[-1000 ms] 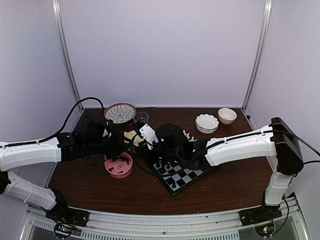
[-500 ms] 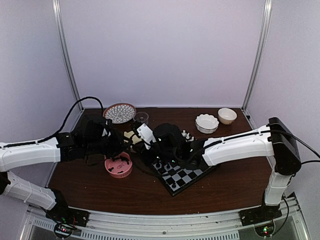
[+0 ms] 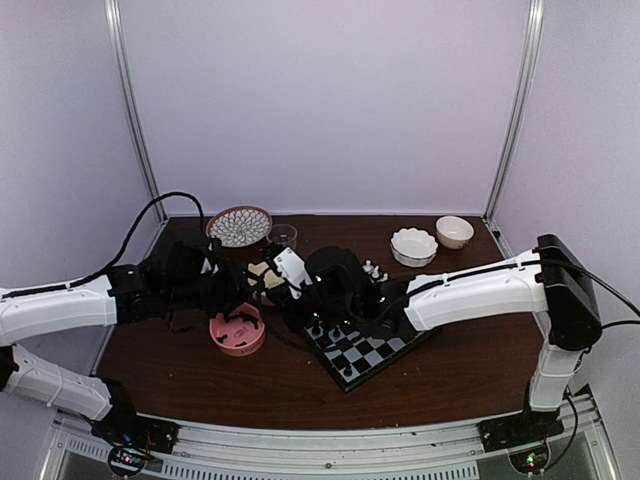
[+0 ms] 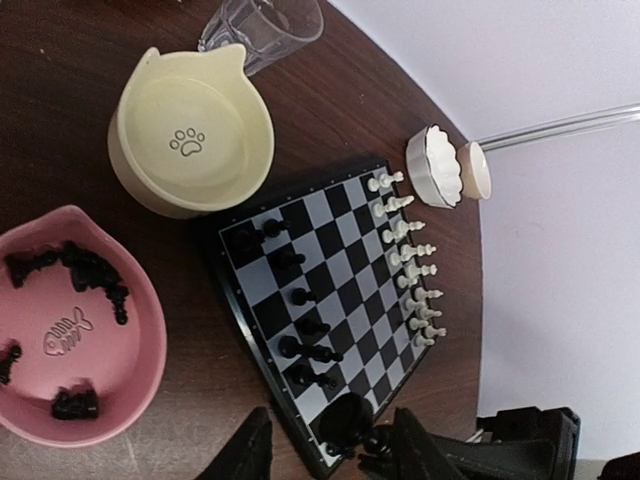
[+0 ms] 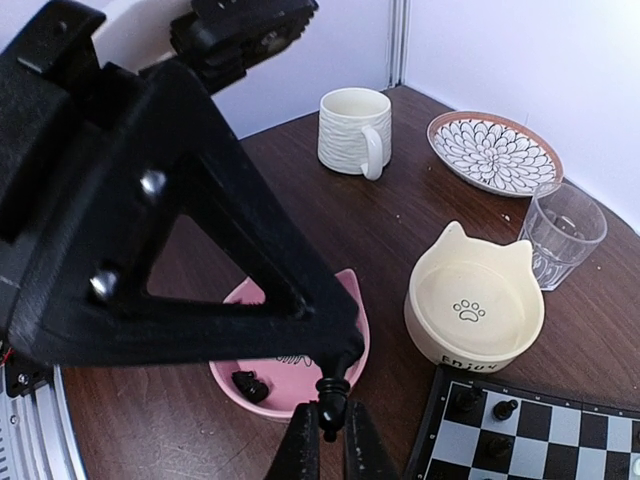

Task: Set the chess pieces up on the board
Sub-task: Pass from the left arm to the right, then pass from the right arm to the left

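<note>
Pinching a black chess piece, my right tool is closed on it; my left tool stands open, pink bowl at its ten o'clock.

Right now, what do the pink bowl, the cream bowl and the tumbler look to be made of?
Pink bowl: probably moulded plastic or melamine, matte, with a fish emblem moulded into its floor. Cream bowl: likely the same, smooth satin surface, paw print in the floor; glazed ceramic is possible. Tumbler: clear glass or clear plastic, see-through, with bright highlights on its wall.
</note>
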